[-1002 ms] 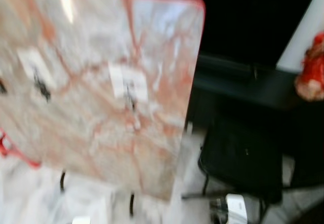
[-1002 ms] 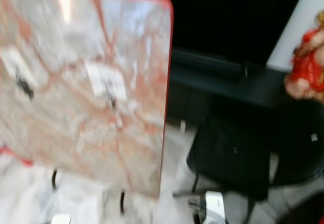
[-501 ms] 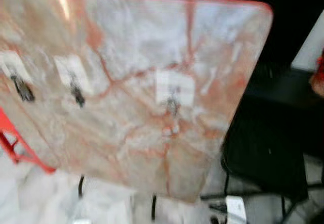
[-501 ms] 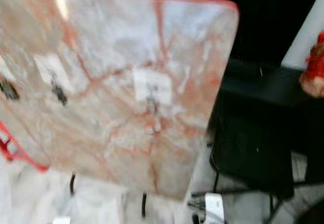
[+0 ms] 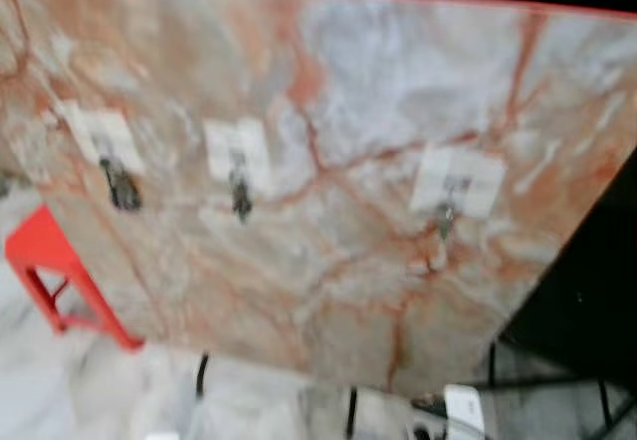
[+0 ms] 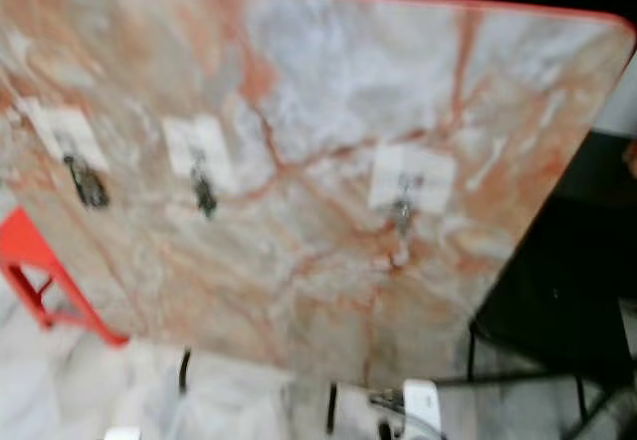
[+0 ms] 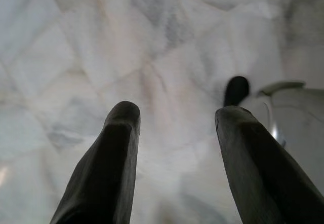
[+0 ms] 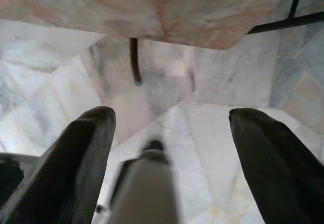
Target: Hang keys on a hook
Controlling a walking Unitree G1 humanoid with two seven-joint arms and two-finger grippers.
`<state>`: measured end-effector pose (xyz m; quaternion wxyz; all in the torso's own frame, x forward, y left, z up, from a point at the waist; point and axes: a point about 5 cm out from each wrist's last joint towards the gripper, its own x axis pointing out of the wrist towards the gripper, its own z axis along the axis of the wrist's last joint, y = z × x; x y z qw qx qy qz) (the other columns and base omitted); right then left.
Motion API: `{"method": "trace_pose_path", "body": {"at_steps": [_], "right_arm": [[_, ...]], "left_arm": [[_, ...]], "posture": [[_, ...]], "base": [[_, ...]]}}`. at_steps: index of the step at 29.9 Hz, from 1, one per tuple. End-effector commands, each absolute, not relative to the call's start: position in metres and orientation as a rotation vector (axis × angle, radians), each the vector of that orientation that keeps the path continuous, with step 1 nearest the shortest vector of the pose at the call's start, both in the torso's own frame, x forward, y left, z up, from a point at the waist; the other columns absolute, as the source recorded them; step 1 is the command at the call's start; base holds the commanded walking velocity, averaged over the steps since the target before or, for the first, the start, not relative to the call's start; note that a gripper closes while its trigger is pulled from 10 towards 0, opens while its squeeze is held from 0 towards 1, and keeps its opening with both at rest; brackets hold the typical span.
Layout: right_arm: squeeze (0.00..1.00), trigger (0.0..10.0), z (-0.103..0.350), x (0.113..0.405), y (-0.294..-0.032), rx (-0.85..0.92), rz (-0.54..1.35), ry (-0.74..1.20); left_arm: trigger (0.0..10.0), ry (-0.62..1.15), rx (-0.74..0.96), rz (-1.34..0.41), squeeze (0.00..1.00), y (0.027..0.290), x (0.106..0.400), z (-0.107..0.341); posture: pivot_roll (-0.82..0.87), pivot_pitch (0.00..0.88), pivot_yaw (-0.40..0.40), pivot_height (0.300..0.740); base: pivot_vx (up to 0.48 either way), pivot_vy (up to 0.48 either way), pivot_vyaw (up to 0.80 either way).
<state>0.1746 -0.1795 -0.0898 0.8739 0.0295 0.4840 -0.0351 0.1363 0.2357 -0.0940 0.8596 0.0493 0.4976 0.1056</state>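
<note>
A tilted marble-patterned board [image 5: 348,82] with a red rim stands before me. Three small metal hooks sit on white pads across it: a left hook [image 5: 120,183], a middle hook [image 5: 239,197] and a right hook [image 5: 445,219]. Something dark hangs at the left hook; blur hides what it is. My left gripper [image 7: 177,112] hangs over the pale marble floor, open, with nothing between its fingers. My right gripper [image 8: 172,117] is open too, pointing at the floor below the board's lower edge [image 8: 202,31]. I see no keys in either gripper.
A red stool [image 5: 45,256] stands on the floor at the left behind the board. A black chair [image 6: 557,311] is at the right. The board rests on thin black legs [image 5: 350,410]. A small white object [image 5: 463,410] lies on the floor near them.
The camera has swung, so the board now sits further right and larger in view. All three hooks and the red stool have come more fully into the picture; the red figure at right has left it.
</note>
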Motion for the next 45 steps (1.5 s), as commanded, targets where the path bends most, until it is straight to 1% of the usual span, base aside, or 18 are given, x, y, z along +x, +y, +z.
{"method": "trace_pose_path", "body": {"at_steps": [1, 8, 11, 13, 15, 45], "right_arm": [[0.0, 10.0, -0.09, 0.171, -0.19, 0.058, -0.106, 1.017], [0.0, 10.0, -0.09, 0.171, -0.189, 0.053, -0.098, 1.019], [0.0, 10.0, -0.09, 0.172, -0.19, 0.041, -0.087, 1.016], [0.0, 10.0, -0.09, 0.172, -0.19, 0.043, -0.095, 1.011], [0.0, 10.0, -0.09, 0.172, -0.19, 0.045, -0.096, 1.011], [0.0, 10.0, -0.09, 0.171, -0.19, 0.06, -0.108, 1.013]], "left_arm": [[10.0, 1.061, 0.083, 0.217, 0.0, 0.23, 0.134, -0.096], [10.0, 1.058, 0.082, 0.21, 0.0, 0.225, 0.141, -0.096], [10.0, 1.055, 0.078, 0.199, 0.0, 0.214, 0.147, -0.096], [10.0, 1.053, 0.074, 0.189, 0.0, 0.204, 0.15, -0.096], [10.0, 1.052, 0.073, 0.185, 0.0, 0.201, 0.152, -0.096], [10.0, 1.051, 0.074, 0.182, 0.0, 0.199, 0.153, -0.096]], "posture": [[0.07, 0.0, -0.027, 0.74], [0.07, 0.0, -0.027, 0.74], [0.07, 0.0, -0.029, 0.74], [0.07, 0.0, -0.029, 0.74], [0.07, 0.0, -0.029, 0.74], [0.07, 0.0, -0.029, 0.74]], "base": [[0.0, 0.48, 0.0], [0.0, 0.48, 0.0], [0.0, 0.48, 0.0], [0.0, 0.48, 0.57], [0.0, 0.48, 0.67], [0.0, 0.48, 0.0]]}}
